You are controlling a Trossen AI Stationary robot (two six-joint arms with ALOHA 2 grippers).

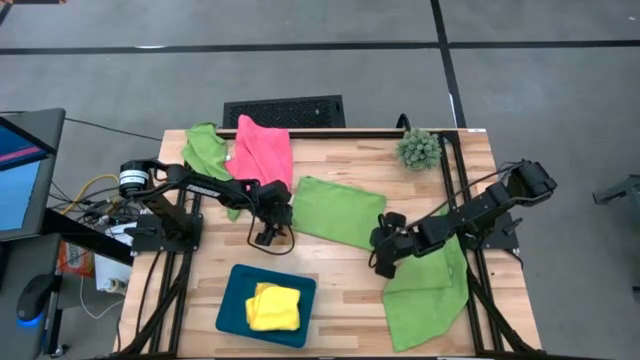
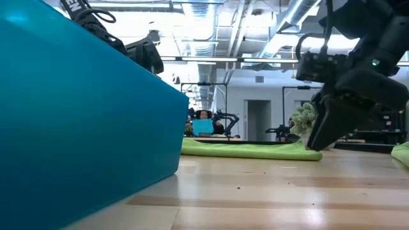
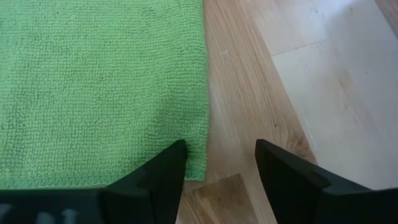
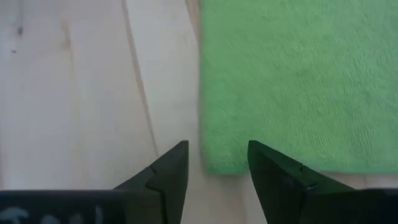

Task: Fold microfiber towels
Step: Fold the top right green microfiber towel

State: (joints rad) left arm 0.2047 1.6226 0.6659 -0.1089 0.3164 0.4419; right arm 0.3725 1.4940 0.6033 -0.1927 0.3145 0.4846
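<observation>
A lime green microfiber towel (image 1: 340,210) lies flat in the middle of the table. My left gripper (image 3: 221,146) stands open at its near left corner (image 3: 196,165), one finger over the cloth and the other over bare wood. My right gripper (image 4: 217,146) stands open the same way at the near right corner (image 4: 214,163). In the low view the right gripper (image 2: 323,131) is low beside the towel's end (image 2: 307,152). The tray hides the left gripper's fingers there. A second green towel (image 1: 425,290) lies at the near right, partly under the right arm. My left gripper slants down with one finger (image 3: 163,174) over the towel's near left corner. Whether it touches the cloth I cannot tell. My right gripper slants down with one finger (image 4: 280,177) over the near right corner. I cannot tell if it touches either.
A pink towel (image 1: 262,150) and another green towel (image 1: 205,150) lie crumpled at the far left. A dark teal tray (image 1: 235,315) at the near edge holds a folded yellow towel (image 1: 273,305). A small spiky plant (image 1: 418,148) stands at the far right.
</observation>
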